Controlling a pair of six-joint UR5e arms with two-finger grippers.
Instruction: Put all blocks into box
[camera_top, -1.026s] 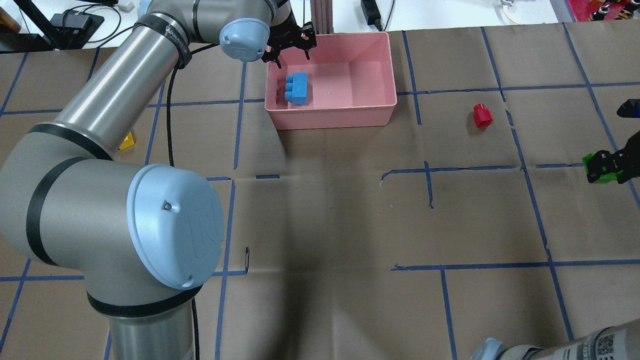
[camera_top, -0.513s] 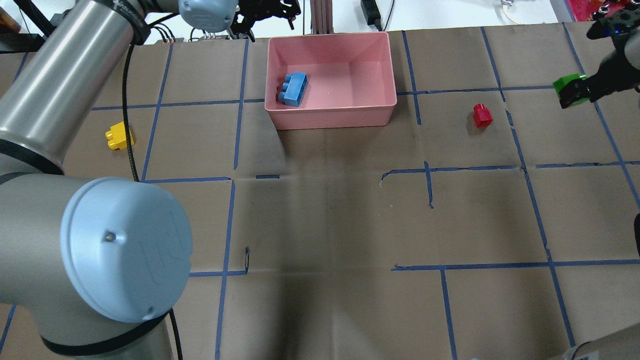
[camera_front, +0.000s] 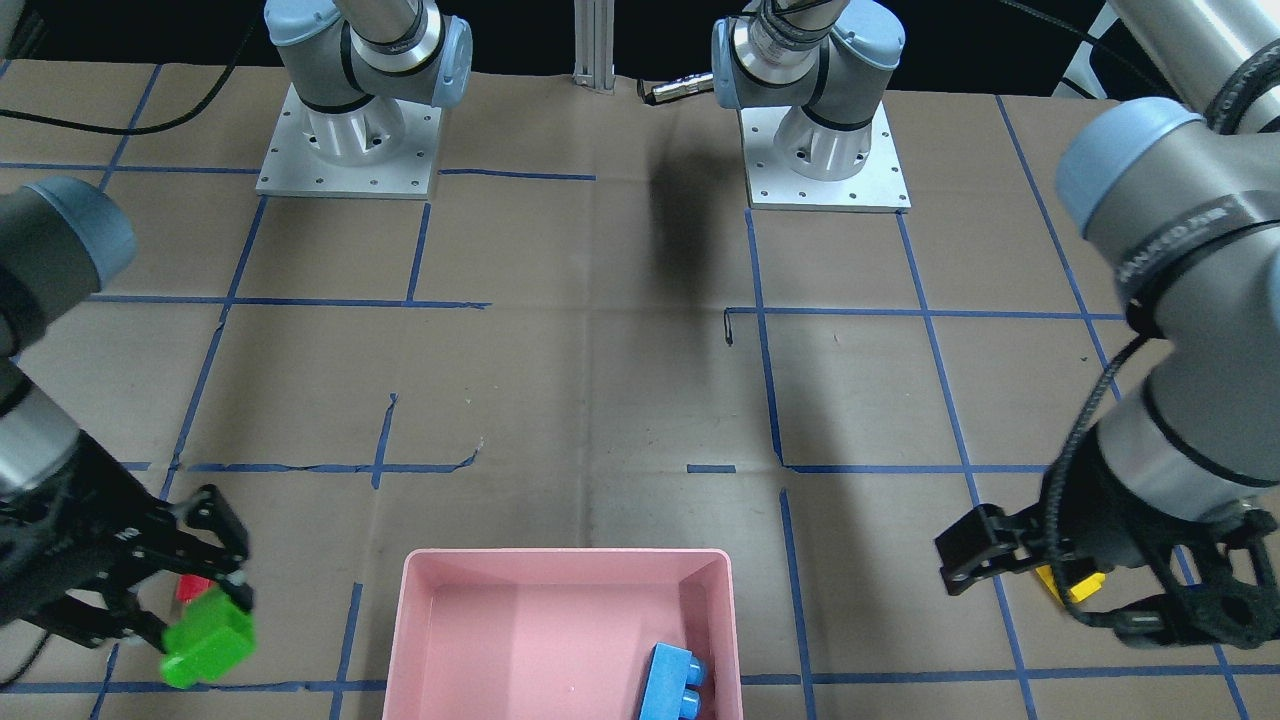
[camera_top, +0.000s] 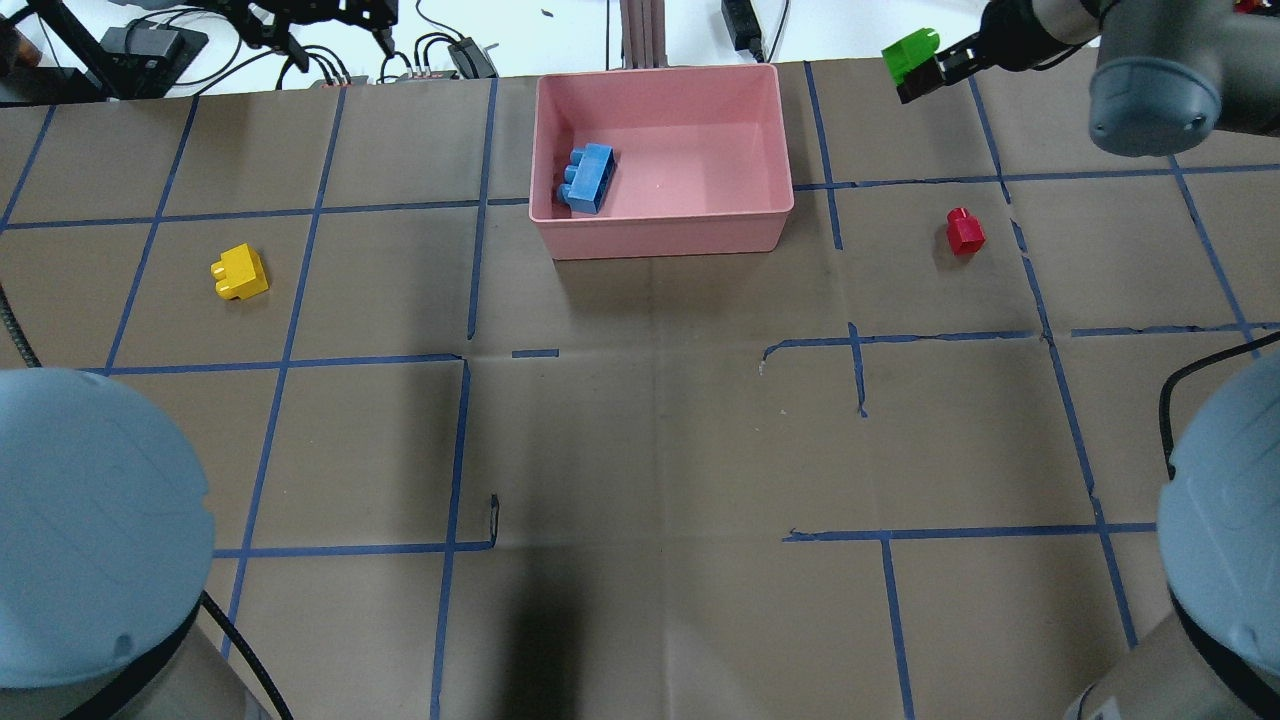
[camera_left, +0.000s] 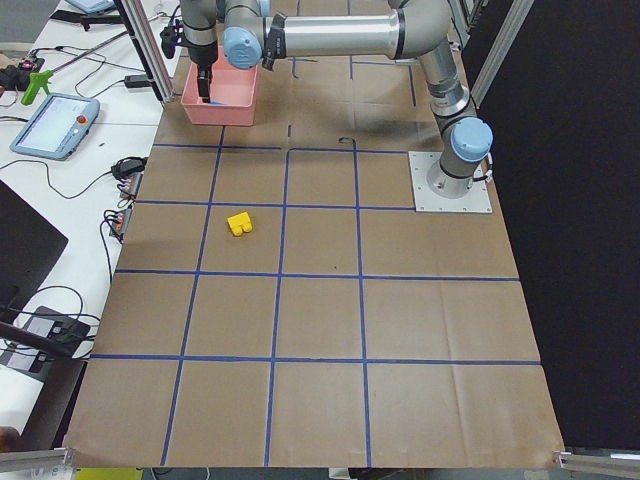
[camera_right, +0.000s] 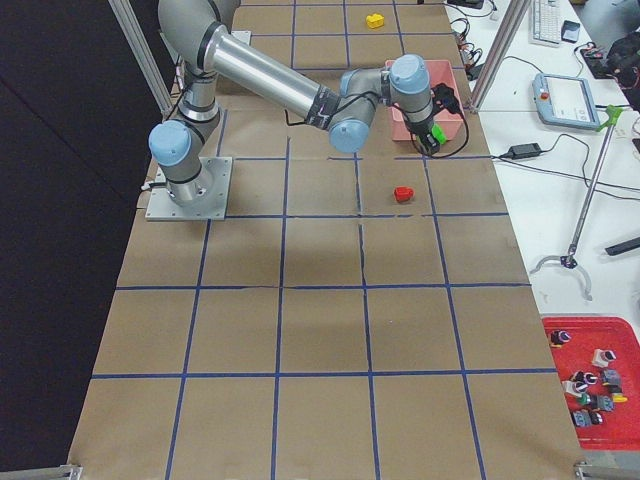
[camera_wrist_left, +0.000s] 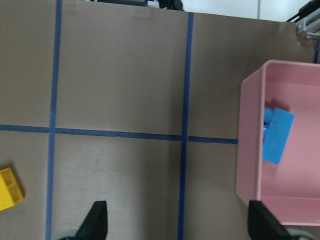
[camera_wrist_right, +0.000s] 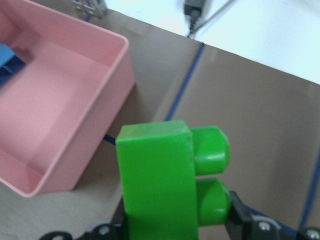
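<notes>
got the green brick (camera_top: 910, 52) pinched in the right hand (camera_top: 928, 72), closed narrow on its body, studs pointing out sideways. holding it up in the air off the far right corner of the box (camera_top: 660, 240), beside the box and not over it. from the right wrist view, looking down past the brick at the box's rim, low and off to one side, with brown counter (camera_wrist_right: 250, 110) under the brick. inside the box, just the blue brick (camera_top: 590, 178), lying on its side close by the left wall, studs toward that wall; can't tell whether touching it. out on the counter to the right, spotting the red brick (camera_top: 965, 231), lying on its side, stud pointing away from the robot, well apart from the box and nearer the robot than the raised right hand. over on the left, finding the yellow brick (camera_top: 240, 272) flat on the counter, also well apart from the box. now the left hand (camera_wrist_left: 180, 227): spread wide, nothing between the fingers (camera_wrist_left: 96, 222), hanging above bare counter between the yellow brick and the box. in its wrist view, catching the yellow brick at the lower left edge and the box, blue brick inside, at the right edge. from the front, seeing that hand overlap the yellow brick and hide part of it, and the right hand cover most of the red brick, only a sliver of red peeking out above the green.
</notes>
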